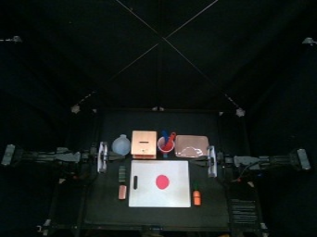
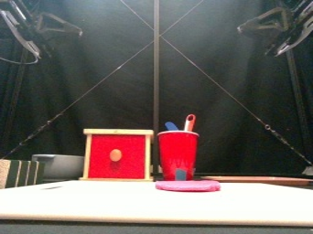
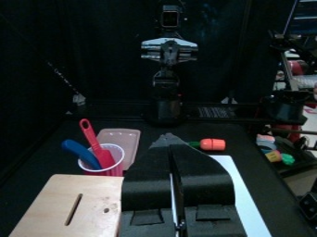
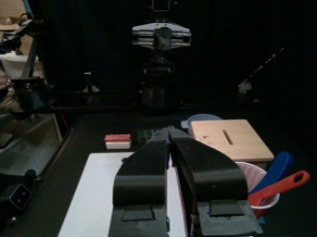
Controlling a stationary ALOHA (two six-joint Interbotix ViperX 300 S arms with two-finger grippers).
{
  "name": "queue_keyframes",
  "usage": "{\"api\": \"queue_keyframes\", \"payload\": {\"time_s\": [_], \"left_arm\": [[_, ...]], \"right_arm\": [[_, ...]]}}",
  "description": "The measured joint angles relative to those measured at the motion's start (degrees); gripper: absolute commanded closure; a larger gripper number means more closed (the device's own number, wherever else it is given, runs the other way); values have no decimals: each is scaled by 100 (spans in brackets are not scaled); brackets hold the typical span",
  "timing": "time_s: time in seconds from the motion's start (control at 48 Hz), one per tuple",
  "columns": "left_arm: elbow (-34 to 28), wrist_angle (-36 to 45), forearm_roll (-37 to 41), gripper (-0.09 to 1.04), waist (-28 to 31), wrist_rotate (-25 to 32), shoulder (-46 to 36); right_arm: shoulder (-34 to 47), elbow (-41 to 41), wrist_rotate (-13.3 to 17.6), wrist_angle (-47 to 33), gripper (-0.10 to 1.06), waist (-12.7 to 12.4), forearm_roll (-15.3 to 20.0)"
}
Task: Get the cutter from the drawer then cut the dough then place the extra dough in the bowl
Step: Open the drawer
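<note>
Both arms sit out at table sides; task looks not begun. L claw [image 1: 102,158] is pinched closed w/ nothing in it. R claw [image 1: 213,161] is the same, closed & empty.

Wooden box [image 1: 145,143] stands just inward of L claw, w/ blue-grey bowl [image 1: 121,144] btw them. Its red drawer front [image 2: 101,146] faces fwd & looks pushed in, so cutter isn't visible, presumably inside. Knob [image 2: 115,155] faces table front, so prob. L claw must open & come round to pull it.

Red dough disc [image 1: 158,180] lies flat on white cutting board [image 1: 183,194], midway btw the claws & a bit fwd of both, so either can reach. Bowl close to L claw looks handy for scraps. Red cup [image 2: 178,154] w/ toy knives [image 2: 186,122] & pink tray [image 1: 190,143] are nearer R claw.

No readable writing or labels.
</note>
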Motion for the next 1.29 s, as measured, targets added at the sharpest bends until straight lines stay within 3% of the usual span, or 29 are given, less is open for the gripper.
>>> {"api": "queue_keyframes", "payload": {"time_s": [0.125,0.25,0.396,0.583,0.896,1.042,1.292], "left_arm": [[0,0,-79,93,-44,-53,185],[0,-88,-396,93,-79,-62,387],[9,-272,-1178,93,-97,-79,756],[97,-334,-2549,93,-141,-105,1362],[97,-817,-4482,92,-721,-114,1881],[70,-888,-5036,92,-844,-149,1960],[-149,-1020,-5370,86,-1002,-483,2391]], "right_arm": [[237,9,-35,0,95,-114,-44],[993,-255,-18,-114,95,-360,-149],[2065,-888,-79,-536,95,-615,-378],[3744,-1793,-53,-1336,95,-1055,-932],[6557,-3612,-9,-2180,95,-1670,-1433],[7321,-4386,9,-2153,95,-1819,-1591],[7646,-4781,53,-1600,95,-1828,-1740]]}}
